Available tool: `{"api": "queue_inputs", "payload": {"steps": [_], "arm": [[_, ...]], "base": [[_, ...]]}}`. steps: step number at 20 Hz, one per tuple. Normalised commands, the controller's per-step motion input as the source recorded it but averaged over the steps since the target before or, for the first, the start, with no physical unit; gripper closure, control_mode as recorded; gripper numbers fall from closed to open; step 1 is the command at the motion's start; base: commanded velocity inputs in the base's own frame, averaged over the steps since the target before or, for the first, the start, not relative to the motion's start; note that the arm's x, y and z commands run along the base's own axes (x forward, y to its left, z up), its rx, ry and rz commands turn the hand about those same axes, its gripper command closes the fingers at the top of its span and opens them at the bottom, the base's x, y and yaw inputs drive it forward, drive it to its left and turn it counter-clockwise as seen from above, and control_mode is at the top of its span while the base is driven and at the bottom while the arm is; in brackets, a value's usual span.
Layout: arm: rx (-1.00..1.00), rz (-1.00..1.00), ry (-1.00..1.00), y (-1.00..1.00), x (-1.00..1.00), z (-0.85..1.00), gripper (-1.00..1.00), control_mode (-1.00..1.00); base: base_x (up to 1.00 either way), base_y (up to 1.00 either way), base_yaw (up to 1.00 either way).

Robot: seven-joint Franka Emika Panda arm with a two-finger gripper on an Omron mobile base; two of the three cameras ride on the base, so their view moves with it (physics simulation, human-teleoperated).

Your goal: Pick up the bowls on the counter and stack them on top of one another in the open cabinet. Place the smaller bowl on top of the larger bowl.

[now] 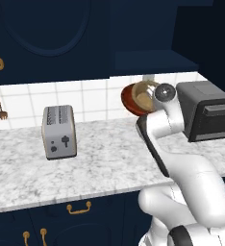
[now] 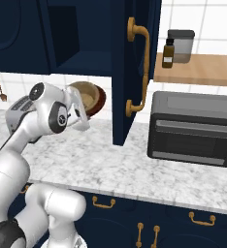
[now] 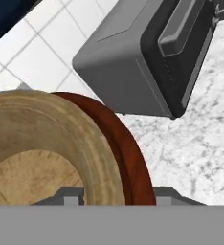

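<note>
Tan wood grain and a rim of glossy reddish-brown sit right against the gripper (image 3: 116, 194) in the hand view: the smaller bowl (image 3: 42, 153) is nested inside the larger bowl (image 3: 128, 153), and the two fingertips (image 3: 71, 195) stand on either side of the stacked rims, pinching both bowls together. In the left base view the pair hangs tilted on its side in the air, the tan bowl (image 1: 145, 93) facing the arm and the red-brown one (image 1: 129, 100) behind it, well above the marbled counter (image 1: 100, 163) and in front of the white wall tiles (image 1: 85, 98). From the right base view the bowls (image 2: 89, 99) sit just below the dark recess of the open navy cabinet (image 2: 62, 34), left of its swung-out door (image 2: 132, 68) with the brass handle (image 2: 140, 68). A black toaster oven (image 2: 195, 128) stands on the counter to the right, under a wooden shelf (image 2: 198, 70). A grey toaster (image 1: 59, 132) stands well to the left.
</note>
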Motion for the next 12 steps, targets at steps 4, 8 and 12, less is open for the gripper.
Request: {"api": "queue_inputs", "payload": {"steps": [4,8,12], "arm": [[0.00,-0.08,-0.19,-0.13,-0.50,1.00,1.00,-1.00],[0.00,-0.05,-0.19,-0.07,-0.30,1.00,1.00,-1.00],[0.00,-0.03,-0.10,-0.04,-0.23,0.88,1.00,-1.00]], "base": [[0.00,0.00,0.00],[0.00,0.00,0.00],[0.00,0.00,0.00]]}}
